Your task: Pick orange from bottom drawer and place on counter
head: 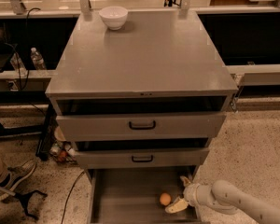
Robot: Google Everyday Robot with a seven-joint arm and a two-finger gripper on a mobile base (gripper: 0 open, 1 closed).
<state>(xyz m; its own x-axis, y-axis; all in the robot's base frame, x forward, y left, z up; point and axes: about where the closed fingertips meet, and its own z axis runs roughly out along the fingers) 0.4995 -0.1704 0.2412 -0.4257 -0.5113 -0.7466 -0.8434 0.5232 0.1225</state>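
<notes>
The small orange lies on the floor of the open bottom drawer, toward its right side. My gripper reaches into the drawer from the right, just right of the orange. Its pale fingers are spread apart, one behind and one in front of the fruit's right side, and hold nothing. The white arm runs off to the lower right. The grey counter is the cabinet's flat top.
A white bowl stands at the counter's back left. Two grey drawer fronts with black handles sit slightly open above the bottom drawer. A person's shoe and cables lie on the floor at left. Speckled floor lies to the right.
</notes>
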